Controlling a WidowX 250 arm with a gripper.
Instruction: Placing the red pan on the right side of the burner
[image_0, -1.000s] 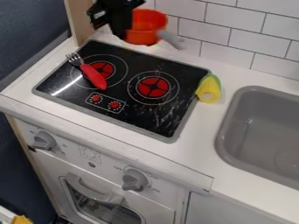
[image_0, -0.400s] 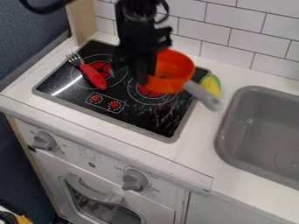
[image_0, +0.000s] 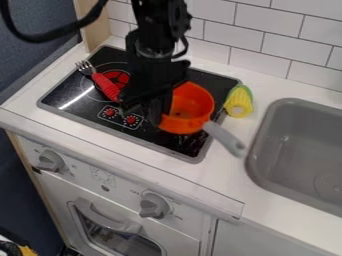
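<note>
Here you are, gripper (image_0: 159, 116) pinching the red pan (image_0: 190, 104) by its rim over the cooktop's (image_0: 75, 95) right side, and watch that grey handle (image_0: 226, 138), because its weight could twist the pan in that off-centre pinch and tip it at release!

A red-handled toy fork (image_0: 105, 85) is laid near the left edge of the bench (image_0: 230, 172), its tines pointed toward that edge, and a yellow toy corn cob (image_0: 239, 103) is placed nearer the back edge, just left of the grey sink (image_0: 300, 150) set into the right part. Below the front edge, two grey knobs (image_0: 155, 205) are mounted above an oven door (image_0: 120, 242), while the back edge is bordered by a white tiled wall (image_0: 257, 40).
</note>
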